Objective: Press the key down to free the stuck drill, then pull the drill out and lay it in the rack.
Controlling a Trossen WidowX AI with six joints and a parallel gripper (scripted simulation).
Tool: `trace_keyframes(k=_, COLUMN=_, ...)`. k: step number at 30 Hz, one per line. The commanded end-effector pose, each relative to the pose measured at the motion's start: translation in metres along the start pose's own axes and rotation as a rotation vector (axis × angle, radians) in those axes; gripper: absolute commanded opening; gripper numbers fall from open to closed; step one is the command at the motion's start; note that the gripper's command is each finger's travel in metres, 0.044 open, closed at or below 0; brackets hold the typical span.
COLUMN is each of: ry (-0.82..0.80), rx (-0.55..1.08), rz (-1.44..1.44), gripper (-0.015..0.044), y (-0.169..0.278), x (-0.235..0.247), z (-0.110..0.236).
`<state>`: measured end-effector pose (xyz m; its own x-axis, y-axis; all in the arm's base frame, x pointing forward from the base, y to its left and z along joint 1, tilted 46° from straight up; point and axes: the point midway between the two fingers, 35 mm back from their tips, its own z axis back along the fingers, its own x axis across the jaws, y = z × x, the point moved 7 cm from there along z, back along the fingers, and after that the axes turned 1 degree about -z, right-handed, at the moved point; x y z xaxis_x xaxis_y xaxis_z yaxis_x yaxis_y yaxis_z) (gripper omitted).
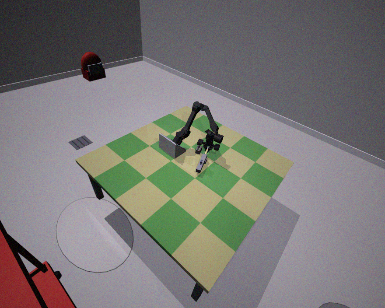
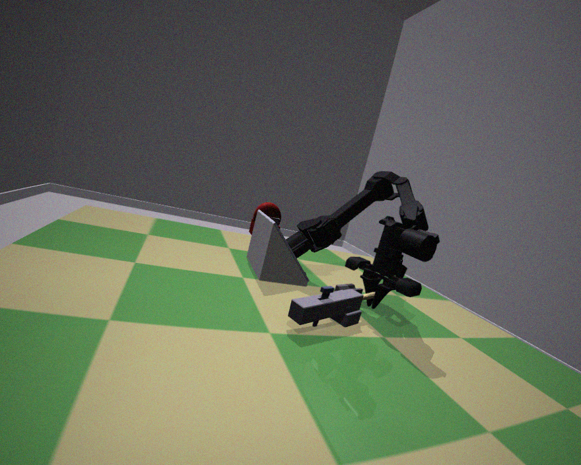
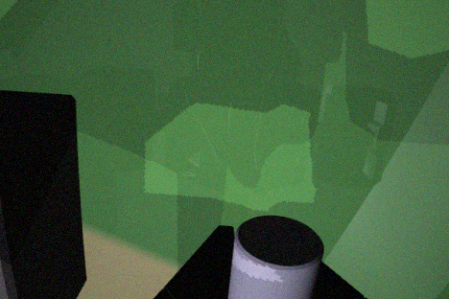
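A dark grey block [image 1: 200, 166] [image 2: 321, 308] lies on the checkered table [image 1: 199, 245] [image 2: 181, 390], with a small dark key [image 2: 325, 290] standing on its top. The drill shows as a thin yellowish shaft [image 1: 205, 153] [image 2: 366, 296] sticking out of the block's end, and as a pale grey cylinder with a dark end in the wrist view [image 3: 271, 288]. My gripper [image 1: 206, 151] [image 2: 375, 300] points down at that end of the block and is shut on the drill. The rack, a small dark block, stands just behind the drill's block; the grey wedge is the arm's mount.
A red object [image 1: 91, 66] [image 2: 265, 210] sits on the floor by the far wall, behind the wedge. A red cart [image 1: 7, 271] stands at the lower left on the floor. The table's right edge runs a couple of squares behind my gripper.
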<state>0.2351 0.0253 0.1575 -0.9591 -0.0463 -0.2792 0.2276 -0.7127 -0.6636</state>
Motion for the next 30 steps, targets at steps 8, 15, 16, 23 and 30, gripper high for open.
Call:
trace_keyframes(k=8, ry=0.001, rx=0.004, rz=-0.003, gripper=0.0, y=-0.017, x=0.0, z=0.002)
trace_keyframes(k=15, ry=0.002, rx=0.004, rz=-0.003, gripper=0.0, y=-0.027, x=0.0, z=0.003)
trace_keyframes(k=16, ry=0.002, rx=0.004, rz=-0.003, gripper=0.0, y=-0.029, x=0.0, z=0.003)
trace_keyframes(k=23, ry=0.002, rx=0.003, rz=-0.003, gripper=0.0, y=-0.039, x=0.0, z=0.004)
trace_keyframes(k=30, ry=0.002, rx=0.004, rz=-0.003, gripper=0.0, y=-0.038, x=0.001, z=0.008)
